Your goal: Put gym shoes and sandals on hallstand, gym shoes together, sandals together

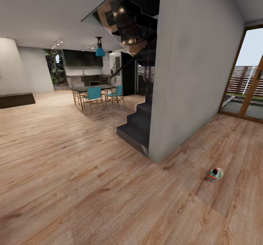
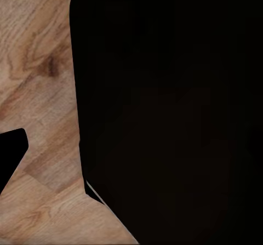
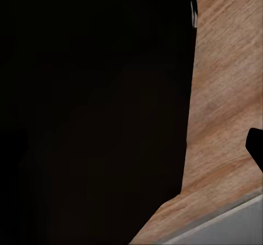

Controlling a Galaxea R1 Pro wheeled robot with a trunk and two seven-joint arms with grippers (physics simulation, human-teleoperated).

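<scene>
One gym shoe [image 1: 215, 174] lies on the corridor floor [image 1: 109, 186], white w/ green stripe and red-orange accents, on the robot's right side, out in the open past the corner of the grey wall [image 1: 193, 66] and well apart from it. Its outline is small, so which way it points can't be told. Behind the wall a dark staircase's lower steps climb up to the right under black glass-like panels. Further back, a dining table [image 1: 93, 88] w/ teal chairs [image 1: 93, 96] around it, a teal pendant lamp [image 1: 100, 51] above, dark kitchen cabinets [image 1: 82, 58] at the rear. A low dark bench [image 1: 16, 100] sits by the far left wall. On the right a wood-framed glass door [image 1: 244, 77] looks onto a slatted fence outside. Left wrist view: mostly a black body [image 2: 170, 114] of the robot close to the lens, wood planks beside it, a dark tip at the edge; jaws' state can't be told. Right wrist view: same sort of black mass [image 3: 93, 108], planks next to it and a grey strip at one corner; jaws' state can't be told there either
</scene>
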